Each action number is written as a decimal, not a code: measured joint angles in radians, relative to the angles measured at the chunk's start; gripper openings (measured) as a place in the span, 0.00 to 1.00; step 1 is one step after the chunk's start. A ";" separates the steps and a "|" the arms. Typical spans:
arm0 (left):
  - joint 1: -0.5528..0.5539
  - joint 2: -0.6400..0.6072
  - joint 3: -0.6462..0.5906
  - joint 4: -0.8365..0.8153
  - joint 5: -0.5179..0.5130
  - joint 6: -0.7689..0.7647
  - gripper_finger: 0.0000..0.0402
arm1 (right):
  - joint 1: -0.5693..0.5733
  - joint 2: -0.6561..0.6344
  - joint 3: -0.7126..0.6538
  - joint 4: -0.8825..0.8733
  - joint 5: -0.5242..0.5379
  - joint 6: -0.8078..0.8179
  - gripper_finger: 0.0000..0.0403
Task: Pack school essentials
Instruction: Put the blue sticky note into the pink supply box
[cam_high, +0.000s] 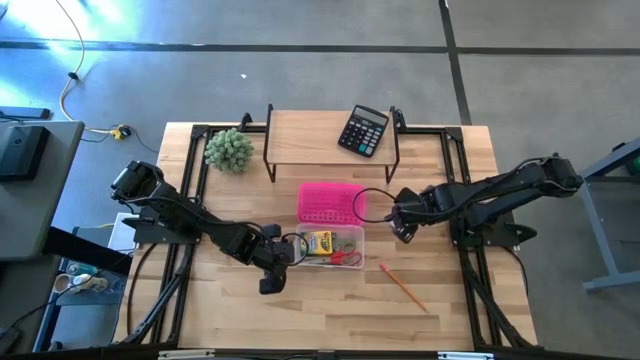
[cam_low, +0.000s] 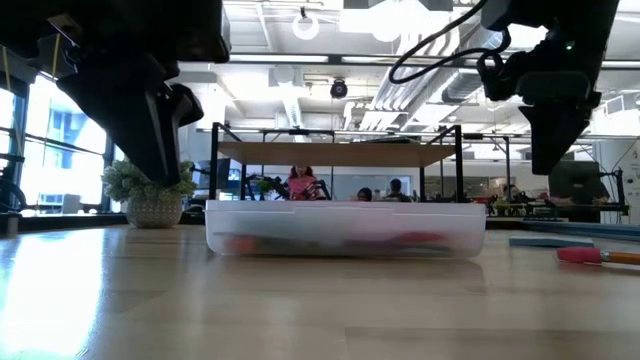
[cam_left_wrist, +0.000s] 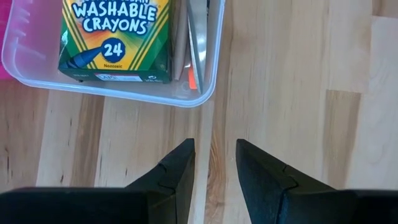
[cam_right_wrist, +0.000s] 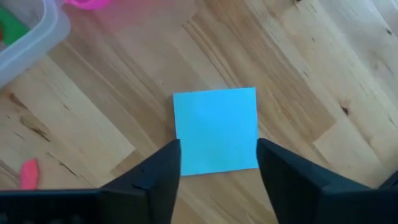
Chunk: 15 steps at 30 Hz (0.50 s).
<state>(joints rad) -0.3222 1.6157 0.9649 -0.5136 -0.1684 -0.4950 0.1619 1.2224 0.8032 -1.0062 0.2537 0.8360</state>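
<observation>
A clear plastic box (cam_high: 332, 246) stands mid-table. In it lie the yellow-green crayon box (cam_left_wrist: 115, 37), the red-handled scissors (cam_high: 347, 257) and a thin pale stick (cam_left_wrist: 180, 46). My left gripper (cam_left_wrist: 214, 146) is open and empty above the bare table just off the box's near-left corner (cam_left_wrist: 202, 93). My right gripper (cam_right_wrist: 217, 155) is open and hovers over the light-blue notepad (cam_right_wrist: 216, 130), which lies flat on the table right of the box; its fingers stand over the pad's two sides. The low view shows both grippers clear of the table. The orange pencil (cam_high: 402, 285) lies near right.
The open pink lid (cam_high: 330, 202) lies just beyond the clear box. A wooden shelf (cam_high: 330, 135) at the far edge carries the black calculator (cam_high: 363, 130). The fuzzy green plant (cam_high: 229, 150) stands at the far left. Bare wood lies along the near edge.
</observation>
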 joint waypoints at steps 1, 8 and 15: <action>0.000 0.000 0.000 0.003 0.000 0.000 0.26 | 0.000 0.000 0.000 -0.002 -0.001 0.000 0.53; 0.000 0.000 0.000 0.060 0.000 0.000 0.26 | 0.000 0.000 0.000 -0.008 -0.035 -0.004 0.62; 0.000 0.000 0.000 0.169 0.000 0.000 0.26 | 0.000 0.000 0.000 -0.007 -0.054 -0.007 0.63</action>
<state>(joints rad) -0.3222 1.6154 0.9646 -0.3446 -0.1679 -0.4950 0.1616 1.2224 0.8032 -1.0130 0.1993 0.8288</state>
